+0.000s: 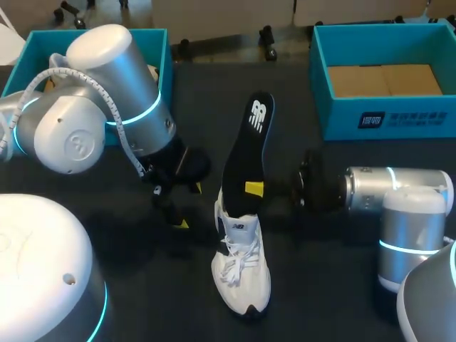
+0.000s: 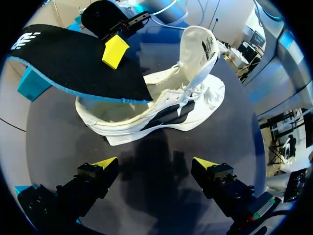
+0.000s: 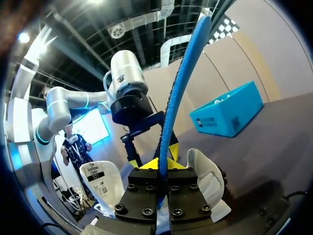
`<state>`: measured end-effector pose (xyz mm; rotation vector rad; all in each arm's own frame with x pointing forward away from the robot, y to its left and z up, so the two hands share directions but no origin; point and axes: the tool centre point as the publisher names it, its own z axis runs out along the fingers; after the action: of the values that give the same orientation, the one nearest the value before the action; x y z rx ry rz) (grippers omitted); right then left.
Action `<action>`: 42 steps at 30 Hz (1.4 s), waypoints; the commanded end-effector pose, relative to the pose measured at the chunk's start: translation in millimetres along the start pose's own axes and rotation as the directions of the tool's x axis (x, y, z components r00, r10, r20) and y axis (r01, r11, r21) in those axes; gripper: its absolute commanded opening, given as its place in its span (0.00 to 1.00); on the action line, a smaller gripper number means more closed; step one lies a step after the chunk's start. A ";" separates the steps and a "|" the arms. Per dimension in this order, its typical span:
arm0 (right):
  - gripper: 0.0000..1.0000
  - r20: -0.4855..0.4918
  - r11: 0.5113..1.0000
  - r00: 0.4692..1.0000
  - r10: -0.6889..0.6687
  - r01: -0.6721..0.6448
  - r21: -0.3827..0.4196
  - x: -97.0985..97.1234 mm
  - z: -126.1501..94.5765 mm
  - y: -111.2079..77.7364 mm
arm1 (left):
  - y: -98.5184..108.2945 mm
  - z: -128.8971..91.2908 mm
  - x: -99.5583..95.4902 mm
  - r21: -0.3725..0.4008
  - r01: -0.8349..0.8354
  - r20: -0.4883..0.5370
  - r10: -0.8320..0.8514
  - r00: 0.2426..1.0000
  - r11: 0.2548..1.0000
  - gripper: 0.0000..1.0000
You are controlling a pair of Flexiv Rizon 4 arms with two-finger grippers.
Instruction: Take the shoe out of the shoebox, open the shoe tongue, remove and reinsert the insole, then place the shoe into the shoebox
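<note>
A white shoe (image 1: 242, 274) (image 2: 161, 110) stands on the dark table with its tongue (image 2: 200, 46) pulled up. The black insole (image 1: 249, 149) (image 2: 73, 63) sticks out of the shoe's heel end, slanting up and away. My right gripper (image 1: 253, 189) (image 3: 164, 164) is shut on the insole's middle; its blue edge (image 3: 181, 98) runs up between the yellow tips. One right fingertip (image 2: 116, 51) shows on the insole in the left wrist view. My left gripper (image 1: 187, 206) (image 2: 155, 164) hangs open beside the shoe, holding nothing.
One teal shoebox (image 1: 153, 43) (image 3: 230, 112) sits at the back left behind my left arm (image 1: 107, 107). Another teal shoebox (image 1: 377, 107) with a brown cardboard floor stands at the back right. My right arm (image 1: 385, 196) lies low across the right side.
</note>
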<state>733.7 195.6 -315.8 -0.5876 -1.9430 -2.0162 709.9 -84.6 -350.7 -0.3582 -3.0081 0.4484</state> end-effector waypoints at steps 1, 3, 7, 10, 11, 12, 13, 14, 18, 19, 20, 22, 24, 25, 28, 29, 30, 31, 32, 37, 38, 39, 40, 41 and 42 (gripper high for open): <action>0.00 0.007 1.000 1.000 0.003 -0.003 -0.006 2.3 2.0 -6.6 | 0.1 -0.6 0.5 -0.002 0.001 0.001 -0.001 1.000 1.000 1.00; 0.00 0.008 1.000 1.000 0.005 -0.005 -0.009 3.4 1.8 -8.6 | 0.1 -0.6 0.5 -0.002 0.001 0.001 -0.001 1.000 1.000 1.00; 0.00 0.013 1.000 1.000 0.006 -0.006 -0.013 5.9 1.8 -10.2 | 0.1 -0.6 0.5 -0.002 0.001 0.001 -0.001 1.000 1.000 1.00; 0.00 0.016 1.000 1.000 0.005 -0.005 -0.014 7.5 1.8 -10.2 | 0.1 -0.6 0.5 -0.002 0.001 0.001 -0.001 1.000 1.000 1.00; 0.00 0.018 1.000 1.000 0.005 -0.005 -0.015 7.9 1.8 -10.1 | 0.1 -0.6 0.5 -0.002 0.001 0.001 -0.001 1.000 1.000 1.00; 0.00 0.019 1.000 1.000 0.005 -0.005 -0.015 8.3 1.7 -9.9 | 0.1 -0.6 0.5 -0.002 0.001 0.001 -0.001 1.000 1.000 1.00; 0.00 0.020 1.000 1.000 0.004 -0.004 -0.015 8.9 1.7 -9.5 | 0.1 -0.6 0.5 -0.002 0.001 0.001 -0.001 1.000 1.000 1.00; 0.00 0.021 1.000 1.000 0.003 -0.003 -0.015 9.5 1.7 -8.9 | 0.1 -0.6 0.5 -0.002 0.001 0.001 -0.001 1.000 1.000 1.00; 0.00 0.018 1.000 1.000 -0.012 0.012 -0.010 9.6 2.4 -0.4 | 0.1 -0.6 0.5 -0.002 0.001 0.001 -0.001 1.000 1.000 1.00; 0.00 0.016 1.000 1.000 -0.017 0.017 -0.003 8.7 3.0 2.5 | 0.1 -0.6 0.5 -0.002 0.001 0.001 -0.001 1.000 1.000 1.00; 0.00 0.012 1.000 1.000 -0.023 0.023 0.002 7.7 3.8 5.8 | 0.1 -0.6 0.5 -0.002 0.001 0.001 -0.001 1.000 1.000 1.00; 0.00 0.010 1.000 1.000 -0.029 0.029 0.012 5.5 5.1 11.6 | 0.1 -0.6 0.5 -0.002 0.001 0.001 -0.001 1.000 1.000 1.00; 0.00 0.006 0.999 0.999 -0.034 0.034 0.022 3.2 6.4 16.8 | 0.1 -0.6 0.5 -0.002 0.001 0.001 -0.001 1.000 1.000 1.00; 0.00 0.005 0.999 0.999 -0.036 0.036 0.025 2.2 6.9 18.9 | 0.1 -0.6 0.5 -0.002 0.001 0.001 -0.001 1.000 1.000 1.00; 0.00 0.002 0.999 0.999 -0.040 0.040 0.031 0.6 7.1 23.1 | 0.1 -0.6 0.5 -0.002 0.001 0.001 -0.001 1.000 1.000 1.00; 0.00 0.001 0.999 0.999 -0.041 0.041 0.032 0.2 7.4 24.4 | 0.1 -0.6 0.5 -0.002 0.001 0.001 -0.001 1.000 1.000 1.00; 0.00 0.000 0.999 0.999 -0.042 0.042 0.033 -0.2 7.9 25.6 | 0.1 -0.6 0.5 -0.002 0.001 0.001 -0.001 1.000 1.000 1.00; 0.00 -0.001 0.998 0.999 -0.044 0.044 0.036 -0.7 8.5 26.8 | 0.1 -0.6 0.5 -0.002 0.001 0.001 -0.001 1.000 1.000 1.00; 0.00 -0.002 0.998 0.999 -0.045 0.045 0.038 -1.2 9.2 27.9 | 0.1 -0.6 0.5 -0.002 0.001 0.001 -0.001 1.000 1.000 1.00; 0.00 -0.004 0.998 0.999 -0.042 0.042 0.051 -2.1 10.5 30.2 | 0.1 -0.6 0.5 -0.002 0.001 0.001 -0.001 1.000 1.000 1.00; 0.00 -0.001 0.998 0.999 -0.039 0.039 0.052 -2.0 10.2 30.2 | 0.1 -0.6 0.5 -0.002 0.001 0.001 -0.001 1.000 1.000 1.00; 0.00 0.000 0.998 0.999 -0.037 0.037 0.053 -1.7 9.6 29.9 | 0.1 -0.6 0.5 -0.002 0.001 0.001 -0.001 1.000 1.000 1.00; 0.00 0.002 0.998 0.999 -0.037 0.036 0.051 -1.1 9.0 29.6 | 0.1 -0.6 0.5 -0.002 0.001 0.001 -0.001 1.000 1.000 1.00; 0.00 0.003 0.998 0.999 -0.036 0.036 0.050 -0.5 9.0 29.5 | 0.1 -0.6 0.5 -0.002 0.001 0.001 -0.001 1.000 1.000 1.00; 0.00 0.004 0.998 0.999 -0.037 0.036 0.050 0.3 9.5 29.8 | 0.1 -0.6 0.5 -0.002 0.001 0.001 -0.001 1.000 1.000 1.00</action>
<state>750.5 202.5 -290.6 -0.5421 -2.0107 -1.9822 709.9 -84.6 -350.6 -0.3581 -3.0081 0.4483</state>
